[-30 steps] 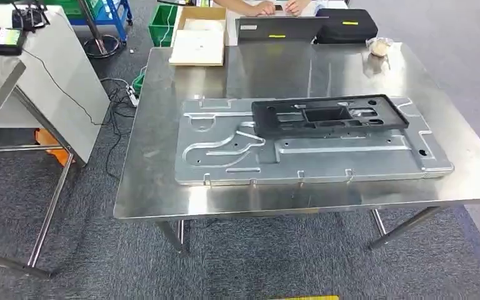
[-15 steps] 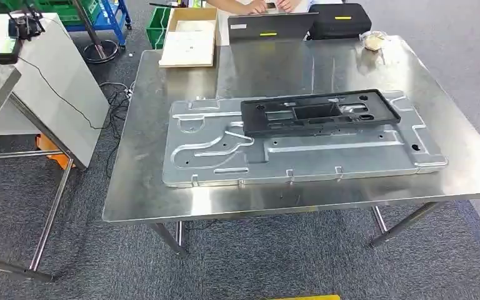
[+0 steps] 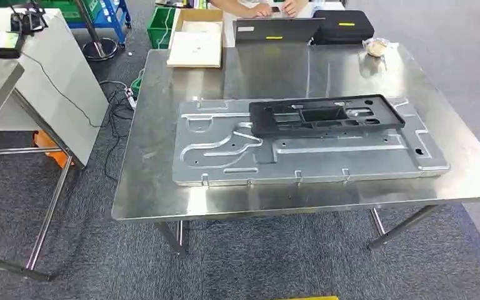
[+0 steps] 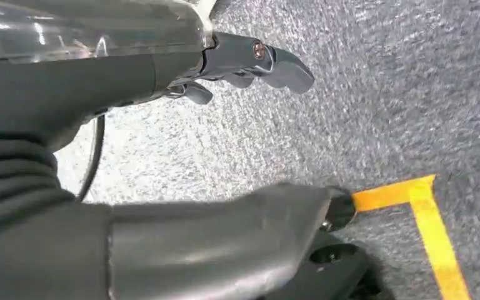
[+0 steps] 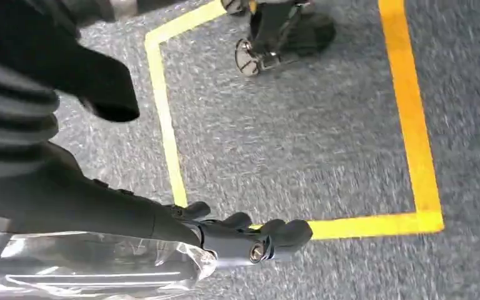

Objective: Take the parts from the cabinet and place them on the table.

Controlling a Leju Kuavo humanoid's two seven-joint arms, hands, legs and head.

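the steel table (image 3: 162,187) stands on grey carpet and carries both parts. the larger part, a stamped silver metal panel (image 3: 325,159), lies flat across the table's middle, its long side running along the near edge. the black plastic frame (image 3: 325,117) lies flat on top of the panel's far right portion, its right end close to the panel's right end. beyond them, at the table's far edge, are a cardboard box (image 3: 197,44), a laptop (image 3: 278,30), a black case (image 3: 344,26) and a small wrapped item (image 3: 377,45); a person's hands (image 3: 275,7) rest behind the laptop. a white side table (image 3: 50,75) stands to the left.

both parts lie well apart from the robot's fingers. the left hand (image 4: 181,125) hangs over the carpet beside a yellow floor line (image 4: 431,231), thumb and fingers (image 4: 275,62) spread apart with nothing between them. the right hand (image 5: 162,231) likewise hangs over carpet within yellow floor tape (image 5: 406,119), its fingers (image 5: 269,237) extended and apart from the thumb, holding nothing.
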